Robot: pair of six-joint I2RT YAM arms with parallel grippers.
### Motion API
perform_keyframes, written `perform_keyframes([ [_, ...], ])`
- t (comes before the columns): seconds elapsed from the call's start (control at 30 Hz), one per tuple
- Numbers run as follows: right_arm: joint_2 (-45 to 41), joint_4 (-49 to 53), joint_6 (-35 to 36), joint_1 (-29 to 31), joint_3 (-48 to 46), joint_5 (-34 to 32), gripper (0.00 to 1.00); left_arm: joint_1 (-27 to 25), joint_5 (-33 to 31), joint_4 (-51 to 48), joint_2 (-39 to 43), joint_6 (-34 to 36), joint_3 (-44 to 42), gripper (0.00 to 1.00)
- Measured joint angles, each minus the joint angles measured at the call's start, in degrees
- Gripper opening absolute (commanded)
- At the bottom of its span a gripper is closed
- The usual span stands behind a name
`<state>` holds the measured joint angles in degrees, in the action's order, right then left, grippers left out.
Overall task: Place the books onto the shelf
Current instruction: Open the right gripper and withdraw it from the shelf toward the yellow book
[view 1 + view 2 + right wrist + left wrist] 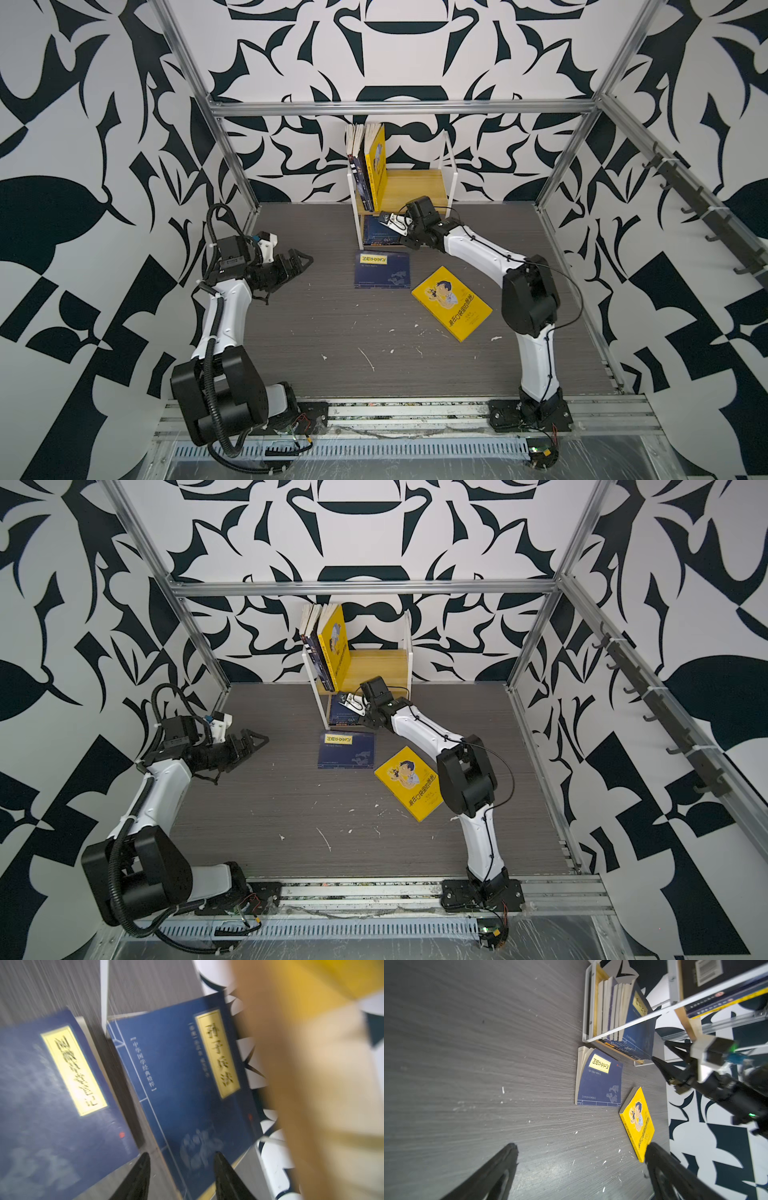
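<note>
You are looking down on a grey wood-grain table (324, 324) inside black-and-white patterned walls. In both top views the shelf (419, 187) stands at the back, in the middle.

On its upper board a few books stand on end, leaning against the left side of the white frame. The outermost is an upright yellow book (377, 166), with dark upright books (358, 166) on its left. On the lower board a stack of navy books (376, 232) lies flat.

Two books are not yet shelved. A navy book (382, 271) with a yellow title label lies cover up on the table, just in front of the shelf. A yellow book (452, 303) with a cartoon figure lies flat to its right and nearer to you, turned at an angle. Their corners almost meet; you cannot tell whether they touch.

Your right gripper (387, 219) reaches into the front of the lower tier, above the stack. In the blurred right wrist view its fingers (226, 1176) are partly spread over the near edge of the top navy cover (176, 1076), with nothing pinched between them.

Your left gripper (301, 264) hovers over the left of the table, well apart from every book. In the left wrist view it (579, 1147) is spread wide and empty.
</note>
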<state>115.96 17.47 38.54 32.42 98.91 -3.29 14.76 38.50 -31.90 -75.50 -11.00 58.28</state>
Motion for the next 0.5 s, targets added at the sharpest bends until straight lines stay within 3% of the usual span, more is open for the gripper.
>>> perform_keyframes([
  [0.23,-13.84,-6.08,-21.73,0.04,-13.14,2.47,0.61,-5.9,1.09,6.45,-2.27,-0.31,4.5,1.0],
  [0.5,-20.33,-15.13,-48.17,0.07,-32.68,3.1,0.54,-11.13,0.92,21.14,-8.98,-11.85,3.39,1.0],
])
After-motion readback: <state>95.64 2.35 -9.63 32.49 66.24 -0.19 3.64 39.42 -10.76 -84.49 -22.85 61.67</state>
